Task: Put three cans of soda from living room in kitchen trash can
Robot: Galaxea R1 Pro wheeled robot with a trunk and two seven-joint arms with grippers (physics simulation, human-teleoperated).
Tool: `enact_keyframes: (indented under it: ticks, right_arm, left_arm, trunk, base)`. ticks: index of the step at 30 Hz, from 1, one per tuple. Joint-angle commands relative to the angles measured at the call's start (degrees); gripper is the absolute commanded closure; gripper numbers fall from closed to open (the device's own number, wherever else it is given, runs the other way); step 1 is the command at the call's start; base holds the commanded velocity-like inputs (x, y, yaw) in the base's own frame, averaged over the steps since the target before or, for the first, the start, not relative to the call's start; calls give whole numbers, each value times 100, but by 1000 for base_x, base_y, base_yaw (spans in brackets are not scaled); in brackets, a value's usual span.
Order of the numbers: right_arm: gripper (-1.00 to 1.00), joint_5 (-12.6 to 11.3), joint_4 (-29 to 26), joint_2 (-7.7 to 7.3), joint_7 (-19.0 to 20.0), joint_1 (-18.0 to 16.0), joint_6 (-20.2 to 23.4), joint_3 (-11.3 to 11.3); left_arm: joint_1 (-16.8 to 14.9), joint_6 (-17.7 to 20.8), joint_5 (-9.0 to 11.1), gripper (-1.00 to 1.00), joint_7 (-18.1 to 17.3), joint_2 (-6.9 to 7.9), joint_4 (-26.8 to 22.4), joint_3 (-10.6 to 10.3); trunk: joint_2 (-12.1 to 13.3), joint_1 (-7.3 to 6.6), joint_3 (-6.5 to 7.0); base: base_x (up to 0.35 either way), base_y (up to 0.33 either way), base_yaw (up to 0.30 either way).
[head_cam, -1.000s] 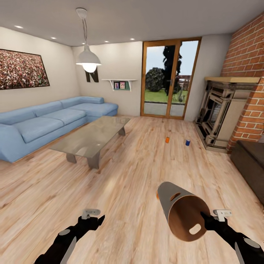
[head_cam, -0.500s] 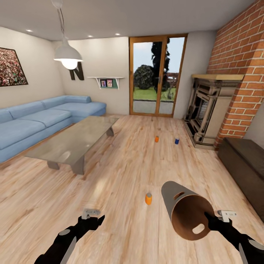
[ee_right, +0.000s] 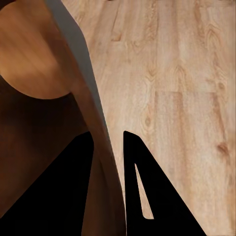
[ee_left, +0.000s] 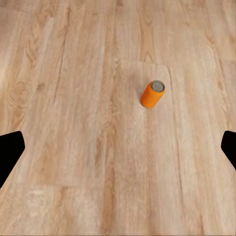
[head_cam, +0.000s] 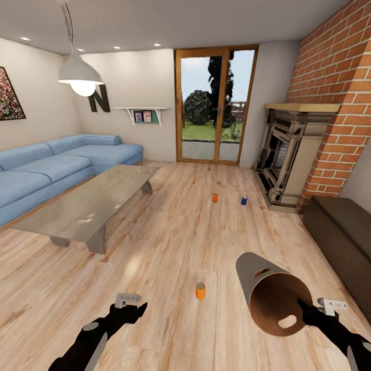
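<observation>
Farthest to the left of the glass-topped coffee table [head_cam: 98,198] runs the light-blue corner sofa [head_cam: 56,165], and neither piece has a can on it that can be made out. Below the table in the head view, the black left gripper [head_cam: 129,304] hangs low over the pale wood-plank floor [head_cam: 170,242] with its fingers spread wide and nothing between them, probably kept free to pick up cans. The nearest orange soda can with a silver top [head_cam: 200,291] stands upright on the floor, down and to the right of the table, just ahead of that open gripper; the left wrist view looks straight at the same can [ee_left: 152,94]. Further right, well beyond the table toward the wood-framed glass doors [head_cam: 214,105], a second orange can [head_cam: 215,198] and a blue can [head_cam: 243,200] stand near each other on the floor, before the brick fireplace [head_cam: 288,154]. Rightmost, the right gripper [head_cam: 314,314] is clamped on the rim of the tapered grey metal bin with a brown-orange inside [head_cam: 273,301], one finger inside the wall and one outside [ee_right: 105,177]. The bin is carried tilted, mouth toward the robot, seemingly so cans can be dropped in here.
</observation>
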Motion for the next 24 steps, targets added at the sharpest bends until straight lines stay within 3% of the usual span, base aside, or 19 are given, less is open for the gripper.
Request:
enact_keyframes:
  ticks: [1, 14, 24]
  right_arm:
    - [100, -68, -8, 1, 24, -3, 8, -3]
    - [100, -68, -8, 10, 26, -3, 0, -163]
    - [100, -75, -8, 14, 19, -3, 8, -164]
  left_arm:
    - [0, -1, 0, -100, 0, 0, 1, -4]
    - [0, -17, 2, -100, 66, 0, 1, -29]
    - [0, -18, 2, -100, 65, 0, 1, -30]
  trunk:
    - [0, 0, 1]
    - [0, 0, 1]
    - [0, 0, 1]
  base:
    - [281, -161, 0]
    - [254, -187, -1]
    - [231, -205, -204]
